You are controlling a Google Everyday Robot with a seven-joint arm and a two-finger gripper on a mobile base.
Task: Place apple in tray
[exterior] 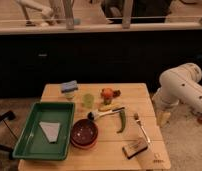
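Wooden surface (154,107), centre of view, dark cabinet front behind it.

Robot arm (183,82): white, enters from the right and bends down past the right edge of the surface. Gripper (163,118): hangs low at the arm's end, just beside the right edge of the surface, off the wood and well apart from every item. Whether it is open or closed is not discernible here. It holds nothing that I can see.

Apple (108,93): orange-red, on the far half of the surface near the middle, not in the tray. A small darker item touches its right side; I cannot identify it.

Green tray (41,155): near-left corner of the surface, long side running near to far. 1 pale folded cloth (50,131) lies flat inside it.

Other items:
- Blue sponge (69,86), far left, beyond the tray.
- Green cup (88,100), upright, between the sponge and the apple, just off the tray's far-right corner.
- Red bowl (84,132), just right of the tray, nearly touching its wall.
- Yellow item, possibly a banana (107,107), near side of the apple.
- Dark-handled utensil (106,113), lying just nearer than the yellow item, head toward the bowl.
- Green pepper (122,121), long and thin, right of the bowl.
- Fork (141,128), right of the pepper, handle toward the near edge.
- Brush-like block (134,148), near right, beside the fork's handle.
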